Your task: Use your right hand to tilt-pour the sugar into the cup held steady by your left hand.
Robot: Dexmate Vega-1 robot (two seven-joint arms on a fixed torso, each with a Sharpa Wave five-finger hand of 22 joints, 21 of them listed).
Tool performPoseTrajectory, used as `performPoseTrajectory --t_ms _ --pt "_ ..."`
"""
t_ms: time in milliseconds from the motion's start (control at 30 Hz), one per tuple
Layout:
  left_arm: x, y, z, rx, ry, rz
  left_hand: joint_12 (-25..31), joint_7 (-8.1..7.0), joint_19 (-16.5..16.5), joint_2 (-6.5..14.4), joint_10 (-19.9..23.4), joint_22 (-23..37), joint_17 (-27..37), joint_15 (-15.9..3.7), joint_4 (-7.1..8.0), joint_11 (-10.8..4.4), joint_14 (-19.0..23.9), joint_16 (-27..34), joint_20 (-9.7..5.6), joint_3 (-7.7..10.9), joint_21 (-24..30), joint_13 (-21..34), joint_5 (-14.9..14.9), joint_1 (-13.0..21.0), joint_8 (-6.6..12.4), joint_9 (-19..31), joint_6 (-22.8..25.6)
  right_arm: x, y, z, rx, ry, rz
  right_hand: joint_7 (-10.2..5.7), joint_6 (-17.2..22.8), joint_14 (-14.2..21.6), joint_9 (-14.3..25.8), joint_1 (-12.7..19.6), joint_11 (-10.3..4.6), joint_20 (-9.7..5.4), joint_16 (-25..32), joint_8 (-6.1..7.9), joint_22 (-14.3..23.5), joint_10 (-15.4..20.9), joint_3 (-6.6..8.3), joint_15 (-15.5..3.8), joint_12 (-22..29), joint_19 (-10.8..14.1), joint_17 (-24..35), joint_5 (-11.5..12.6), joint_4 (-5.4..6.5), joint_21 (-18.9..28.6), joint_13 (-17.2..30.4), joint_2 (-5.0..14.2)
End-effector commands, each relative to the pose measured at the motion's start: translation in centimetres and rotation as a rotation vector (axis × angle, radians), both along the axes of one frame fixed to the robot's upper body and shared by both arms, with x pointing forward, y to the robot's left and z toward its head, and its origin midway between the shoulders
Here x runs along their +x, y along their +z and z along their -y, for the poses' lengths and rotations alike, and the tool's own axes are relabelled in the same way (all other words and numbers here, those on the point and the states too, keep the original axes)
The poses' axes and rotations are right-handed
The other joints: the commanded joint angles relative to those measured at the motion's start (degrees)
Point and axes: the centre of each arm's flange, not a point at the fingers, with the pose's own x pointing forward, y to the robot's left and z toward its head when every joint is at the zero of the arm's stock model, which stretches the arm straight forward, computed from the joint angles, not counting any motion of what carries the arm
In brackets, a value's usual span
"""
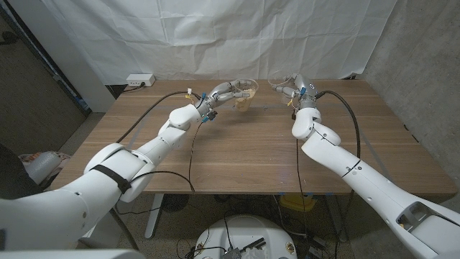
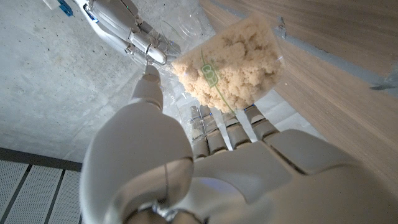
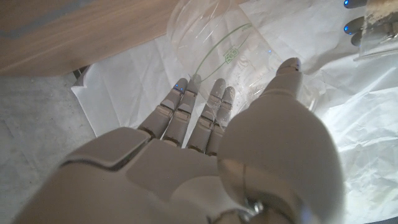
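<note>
Head view: my left hand [image 1: 224,92] holds the sugar-filled cup [image 1: 244,96] above the wooden table [image 1: 251,155]; my right hand [image 1: 295,91] holds the empty clear cup [image 1: 279,78] raised.
Left wrist view: my fingers [image 2: 231,127] wrap the cup; brown sugar [image 2: 233,62] fills it.
Right wrist view: my fingers [image 3: 186,106] clasp the empty cup.

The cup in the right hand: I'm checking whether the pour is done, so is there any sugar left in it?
No. The clear cup held by the right hand looks empty, while the left hand's cup holds the sugar.

Left hand [image 2: 205,168]: smooth, silver-grey shell. Cup [image 2: 233,59] in its fingers: clear thin plastic; sugar [image 2: 239,53] inside coarse, clumpy, matt beige. Right hand [image 3: 205,155] holds an empty clear plastic cup [image 3: 221,53]. Surface [image 1: 244,151] beneath both hands: matt grained wood.
</note>
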Motion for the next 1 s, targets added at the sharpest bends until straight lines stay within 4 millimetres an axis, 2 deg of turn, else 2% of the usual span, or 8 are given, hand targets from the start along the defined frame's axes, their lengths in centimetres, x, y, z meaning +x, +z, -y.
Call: performPoseTrajectory --t_ms 33,333,667,1000 --pt "-1.0 -3.2 -0.7 -0.156 0.061 -0.091 -0.09 -0.50 -0.33 0.61 0.16 0.16 0.14 -3.88 0.99 -0.21 0.37 0.20 -0.02 0.74 0.05 0.11 0.41 -0.03 -0.21 0.06 0.28 0.4 -1.8 0.5 0.207 0.116 -0.030 -2.45 4.13 0.02 0.30 -0.54 0.16 -3.39 0.31 -0.21 0.11 0.03 0.11 -9.12 -0.06 0.25 0.28 0.28 0.45 0.41 0.16 1.22" --pt "-1.6 -5.1 -0.9 -0.214 0.110 -0.170 -0.17 -0.23 -0.43 0.90 0.08 0.18 0.20 -3.52 1.14 -0.07 0.31 0.15 0.01 0.84 0.07 0.13 0.40 -0.13 -0.46 -0.06 -0.04 0.6 -3.0 0.7 0.247 0.151 -0.053 -2.15 3.90 -0.20 0.36 -0.63 0.40 -3.15 0.41 -0.47 0.14 -0.06 0.14 -9.00 -0.11 0.13 0.57 0.24 0.55 0.41 0.28 1.24" --pt "-2.0 -6.3 -1.7 -0.273 0.155 -0.191 -0.18 0.00 -0.50 0.95 0.14 0.21 0.16 -3.42 1.13 -0.01 0.40 0.06 0.09 0.94 0.11 0.15 0.37 -0.17 -0.47 -0.02 0.05 1.2 -3.8 0.6 0.292 0.183 -0.075 -1.94 3.83 -0.43 0.43 -0.89 1.28 -2.98 0.48 -0.72 0.18 -0.32 0.11 -8.86 -0.22 0.05 0.90 0.16 0.73 0.45 0.38 1.21" --pt "-2.0 -7.7 -2.9 -0.284 0.209 -0.225 -0.09 0.11 -0.41 0.89 0.49 0.23 0.16 -3.35 1.18 0.09 0.62 0.08 -0.01 0.92 0.20 0.16 0.32 -0.34 -0.37 -0.06 0.46 2.0 -4.7 -0.1 0.305 0.212 -0.114 -1.85 3.77 -0.59 0.49 -0.93 1.06 -2.91 0.53 -0.94 0.21 -0.52 0.15 -8.78 -0.28 -0.02 1.16 0.12 0.78 0.49 0.47 1.19"
